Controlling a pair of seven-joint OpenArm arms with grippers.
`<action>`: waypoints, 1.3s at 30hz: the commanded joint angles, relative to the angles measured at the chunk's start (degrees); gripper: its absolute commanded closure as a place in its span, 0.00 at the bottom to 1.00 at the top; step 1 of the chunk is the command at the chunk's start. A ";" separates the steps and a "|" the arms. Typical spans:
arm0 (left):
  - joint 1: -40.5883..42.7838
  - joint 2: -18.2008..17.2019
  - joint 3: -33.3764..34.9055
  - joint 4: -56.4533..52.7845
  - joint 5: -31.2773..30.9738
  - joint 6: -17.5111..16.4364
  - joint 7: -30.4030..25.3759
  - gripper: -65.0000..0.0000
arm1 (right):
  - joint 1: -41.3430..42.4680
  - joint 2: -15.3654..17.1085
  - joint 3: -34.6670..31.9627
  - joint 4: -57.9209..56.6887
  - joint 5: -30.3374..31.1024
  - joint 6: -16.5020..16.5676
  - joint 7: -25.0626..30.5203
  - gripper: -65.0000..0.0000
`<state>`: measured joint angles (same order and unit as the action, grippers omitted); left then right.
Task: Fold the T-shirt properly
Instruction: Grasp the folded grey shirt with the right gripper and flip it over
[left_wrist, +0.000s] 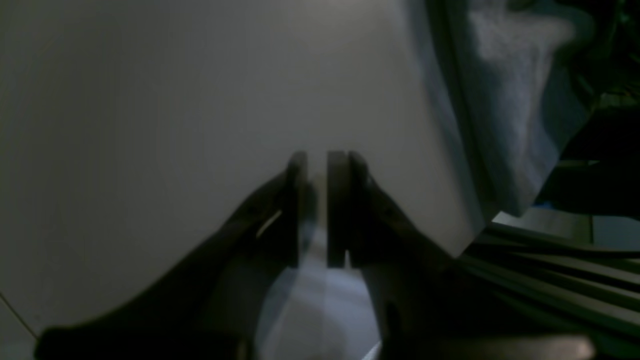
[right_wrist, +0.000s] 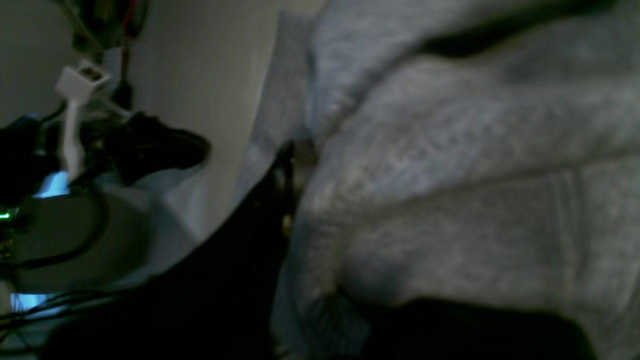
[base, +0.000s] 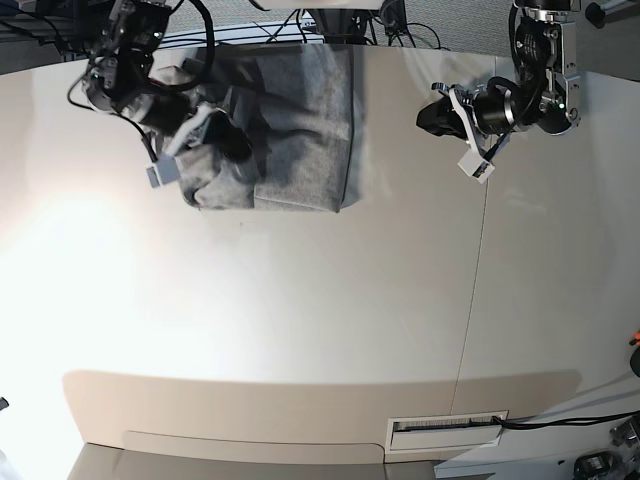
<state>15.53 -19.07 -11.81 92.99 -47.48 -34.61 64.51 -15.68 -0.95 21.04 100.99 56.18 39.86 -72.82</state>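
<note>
T-shirt (base: 300, 130) fabric, heather grey, lies bunched and partly folded at the far edge of the white table (base: 300, 320), toward the base view's left half. Its right edge runs straight, while the left side is rumpled into thick ridges. The right gripper (base: 235, 140) is raised above that rumpled left part of the T-shirt, and its dark fingers hold up pinched cloth. In the right wrist view the grey knit (right_wrist: 450, 175) fills most of the picture and wraps close against one dark finger (right_wrist: 280, 200); the jaws stand nearly together with folds of fabric pinched between them. The left gripper (base: 432, 118) hangs above bare table to the right of the T-shirt, apart from it and touching no cloth. From the left wrist view its two fingers (left_wrist: 339, 210) stand upright with only a thin slit between them, nothing caught there, and a strip of the grey T-shirt (left_wrist: 515, 100) shows beyond them in the upper right corner. A thin seam line (base: 475, 300) crosses the table to the right of the T-shirt, beneath the left gripper.
</note>
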 joint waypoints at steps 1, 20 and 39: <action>0.02 -0.59 -0.22 0.50 0.07 0.04 0.61 0.90 | 0.31 0.13 -1.68 0.98 -0.31 0.14 1.90 1.00; 0.98 2.29 0.44 0.44 0.09 0.11 0.68 0.90 | 6.08 -0.68 -29.46 1.03 -27.50 -8.61 10.47 1.00; 1.01 2.91 0.44 0.39 0.13 0.26 0.66 0.90 | 8.11 -5.70 -46.49 1.03 -34.42 -12.68 10.56 0.74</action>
<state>16.47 -15.75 -11.29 92.99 -48.07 -34.59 64.53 -8.23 -5.98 -25.30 100.99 20.84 26.96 -63.40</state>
